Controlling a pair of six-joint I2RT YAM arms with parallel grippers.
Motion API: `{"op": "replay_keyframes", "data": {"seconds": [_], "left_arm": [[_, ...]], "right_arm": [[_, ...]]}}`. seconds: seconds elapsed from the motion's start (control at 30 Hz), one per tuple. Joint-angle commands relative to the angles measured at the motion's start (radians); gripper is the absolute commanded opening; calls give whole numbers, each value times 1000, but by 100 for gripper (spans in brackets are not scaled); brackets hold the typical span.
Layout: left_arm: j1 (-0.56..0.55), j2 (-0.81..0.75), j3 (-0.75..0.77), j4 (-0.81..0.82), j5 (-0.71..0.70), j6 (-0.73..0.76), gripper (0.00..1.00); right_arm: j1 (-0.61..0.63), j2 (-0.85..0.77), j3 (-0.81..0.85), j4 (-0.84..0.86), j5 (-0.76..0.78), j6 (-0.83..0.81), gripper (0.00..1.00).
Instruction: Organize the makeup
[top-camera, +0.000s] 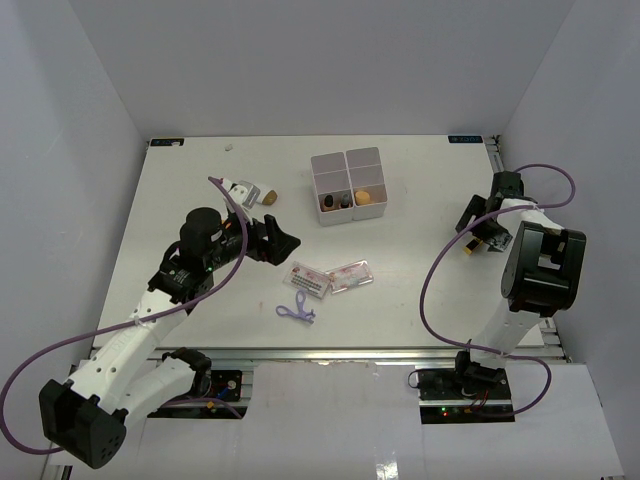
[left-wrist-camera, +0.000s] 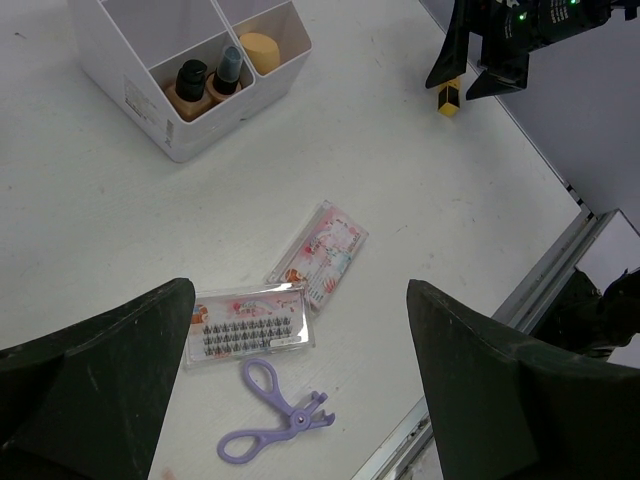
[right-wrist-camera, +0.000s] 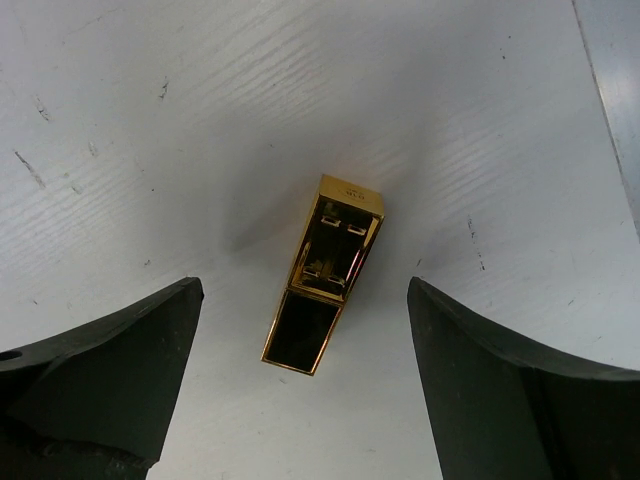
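Two flat clear packets with pink-red print (top-camera: 307, 279) (top-camera: 350, 276) lie mid-table, with a thin purple tool (top-camera: 296, 310) just in front of them. My left gripper (top-camera: 285, 243) is open and empty, hovering above and left of them; its wrist view shows the packets (left-wrist-camera: 247, 325) (left-wrist-camera: 320, 253) and the tool (left-wrist-camera: 275, 415) between the fingers (left-wrist-camera: 110, 380). My right gripper (top-camera: 478, 238) is open over a gold-and-black tube (right-wrist-camera: 325, 270) lying on the table, without touching it. A white tube with a tan cap (top-camera: 270, 197) lies at the back left. An orange sponge (top-camera: 365, 197) sits in the box.
The white four-compartment box (top-camera: 347, 160) stands at the back centre, with two dark-capped bottles (top-camera: 335, 203) in its front left compartment. A white oval piece (top-camera: 229, 147) lies near the far edge.
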Motion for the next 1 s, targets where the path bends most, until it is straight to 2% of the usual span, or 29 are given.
{"op": "replay_keyframes", "data": {"seconds": [0.0,0.27,0.6,0.7,0.77,0.97], "left_arm": [[3,-18,-8,-1,14,-1,98],[11,-7,-10,-1,12,-1,98],[19,-1,-16,-2,-1,3,98],[19,0,-15,1,3,6,98],[19,-1,-18,13,26,10,98],[20,-7,-42,78,180,9,98]], "right_arm": [[-1,17,29,1,12,2,87],[0,38,42,3,-28,0,69],[-1,32,36,11,-98,-16,35],[-1,18,26,23,-119,-34,31],[-1,-11,6,49,-173,-60,21],[-1,-134,-75,111,-304,-166,9]]}}
